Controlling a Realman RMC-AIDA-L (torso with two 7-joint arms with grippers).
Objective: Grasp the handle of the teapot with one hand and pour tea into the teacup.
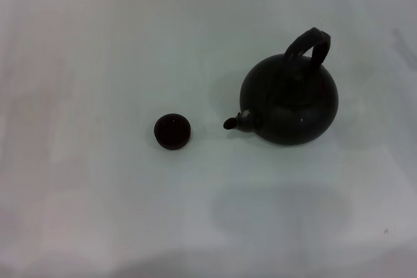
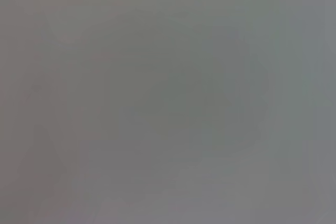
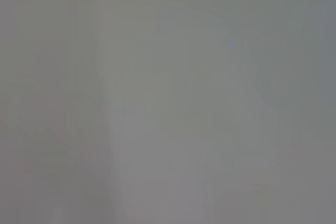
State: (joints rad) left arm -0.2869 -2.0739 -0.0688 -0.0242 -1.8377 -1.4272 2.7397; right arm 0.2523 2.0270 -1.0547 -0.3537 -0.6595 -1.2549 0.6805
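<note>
The teapot (image 1: 290,101), a large round dark pot, stands on the white table to the right of centre in the head view. Its short spout (image 1: 233,122) points left toward the teacup. Its thick arched handle (image 1: 311,45) rises over the far side of the pot. The teacup (image 1: 172,131), tiny, round and dark, stands to the left of the spout with a gap between them. Neither gripper shows in any view. Both wrist views show only a plain grey surface.
The white table (image 1: 98,63) spreads on all sides of the two objects. A faint shadow lies on the table in front of the teapot (image 1: 280,209).
</note>
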